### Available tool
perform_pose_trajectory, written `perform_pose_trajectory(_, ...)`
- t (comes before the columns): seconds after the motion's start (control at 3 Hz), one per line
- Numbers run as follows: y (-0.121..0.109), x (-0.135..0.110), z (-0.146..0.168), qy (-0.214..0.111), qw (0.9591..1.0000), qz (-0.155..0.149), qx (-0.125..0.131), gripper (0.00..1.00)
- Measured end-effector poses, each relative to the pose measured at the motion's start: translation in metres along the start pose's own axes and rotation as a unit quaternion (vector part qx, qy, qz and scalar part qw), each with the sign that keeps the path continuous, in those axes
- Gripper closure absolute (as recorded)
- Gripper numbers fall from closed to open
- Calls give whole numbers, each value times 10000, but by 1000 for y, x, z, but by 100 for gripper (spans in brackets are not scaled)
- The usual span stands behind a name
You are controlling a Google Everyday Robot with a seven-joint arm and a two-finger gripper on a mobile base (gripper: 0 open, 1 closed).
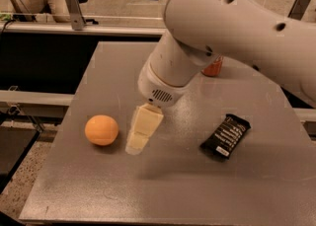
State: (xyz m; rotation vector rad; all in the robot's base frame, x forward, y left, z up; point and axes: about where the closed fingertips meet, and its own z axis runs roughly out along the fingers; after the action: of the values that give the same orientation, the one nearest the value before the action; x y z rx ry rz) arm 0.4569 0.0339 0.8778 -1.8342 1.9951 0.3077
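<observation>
Cream-coloured gripper (140, 138) hangs tip-down just above the grey metal table (98, 185); whether it's open or closed, I can't tell. The round orange fruit (101, 130) sits just beside it, on the side away from the black wrapped snack bar (225, 136).

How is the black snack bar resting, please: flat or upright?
Flat: the black snack bar lies broad face up on the table, apart from the end effector, which is beside the orange.

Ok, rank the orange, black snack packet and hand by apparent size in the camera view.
1. hand, low over the table just right of the orange, and black snack packet: look alike, not ranked.
2. orange: smallest.
</observation>
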Motion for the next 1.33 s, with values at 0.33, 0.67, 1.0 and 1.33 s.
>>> perform_pose_trajectory(0.33,6,-19,18,-157,9998,-19,-110,0)
perform_pose_trajectory(0.67,15,-33,28,-294,9993,-56,-219,0)
perform_pose_trajectory(1.0,30,-49,38,-430,9984,-160,-336,0)
perform_pose_trajectory(1.33,41,-59,46,-483,9976,-268,-408,0)
